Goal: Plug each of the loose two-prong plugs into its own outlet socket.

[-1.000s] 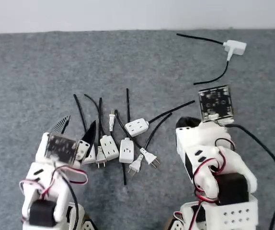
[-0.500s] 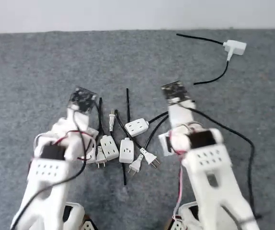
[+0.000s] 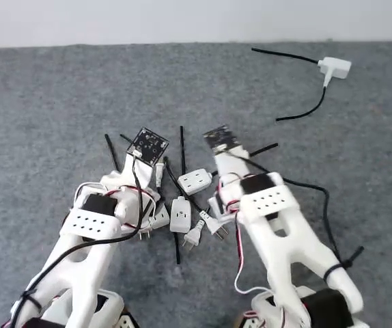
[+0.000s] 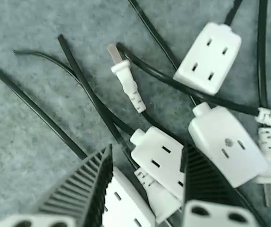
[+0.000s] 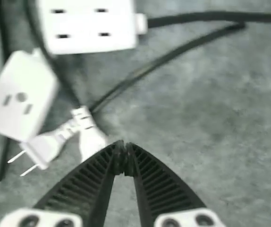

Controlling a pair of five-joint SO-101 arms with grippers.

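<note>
Reaching forward from folded poses, both arms now hang over the tangle mid-table. The left gripper [image 4: 147,187] gapes over a socket [image 4: 161,158]; the right gripper [image 5: 124,158] is pinched closed, empty, just beside a plug [image 5: 46,144]. Picking can start; nothing looks plugged in yet.

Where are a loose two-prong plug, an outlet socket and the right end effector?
two-prong plug [image 4: 127,84]: left wrist view, on its white body.
outlet socket [image 4: 210,57]: left wrist view, on its slotted face.
right end effector [image 5: 124,151]: right wrist view, between its shut fingertips.
</note>
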